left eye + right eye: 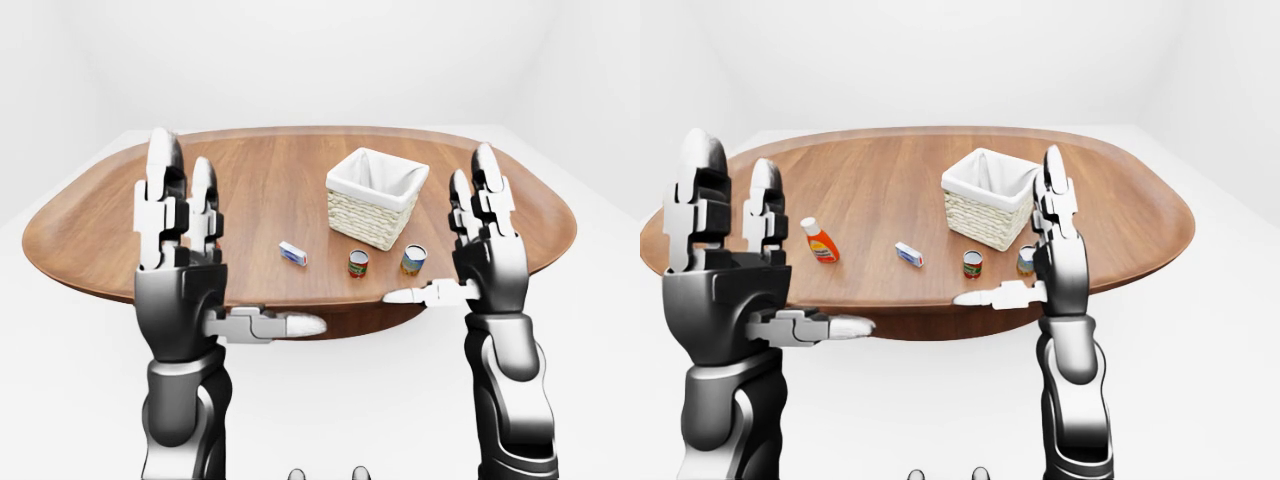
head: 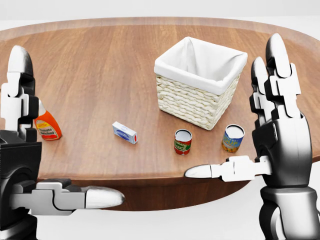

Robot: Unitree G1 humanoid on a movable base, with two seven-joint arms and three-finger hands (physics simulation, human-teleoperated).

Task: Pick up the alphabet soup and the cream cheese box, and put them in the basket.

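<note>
A plain white room holds an oval wooden table (image 2: 100, 65), seen from just off its near edge.

On the table, the tomato sauce can (image 2: 183, 141) stands upright, red-labelled, up and to the left of the right hand's (image 2: 280, 135) outstretched thumb in the head view. Left of it lies the cream cheese box (image 2: 124, 132), small, blue and white, flat on the wood, roughly midway between the two hands and above the left thumb. Neither is touched.

The basket (image 2: 195, 97), woven with a white cloth liner, stands above the tomato sauce can and to the left of the right hand's raised fingers (image 2: 277, 65). A second can (image 2: 233, 138), with a blue and yellow label, stands just beside the right palm on its left; whether it touches the hand cannot be told from these views, though the left-eye view suggests a gap.

The right hand is raised, fingers straight up and thumb pointing left, spread wide and holding nothing. The left hand (image 2: 20, 150) mirrors it at the head view's left edge: fingers up, thumb pointing right, fully spread and empty. An orange bottle (image 2: 46, 126) with a white cap shows just to the right of the left hand's fingers, partly hidden by them in the head view.
</note>
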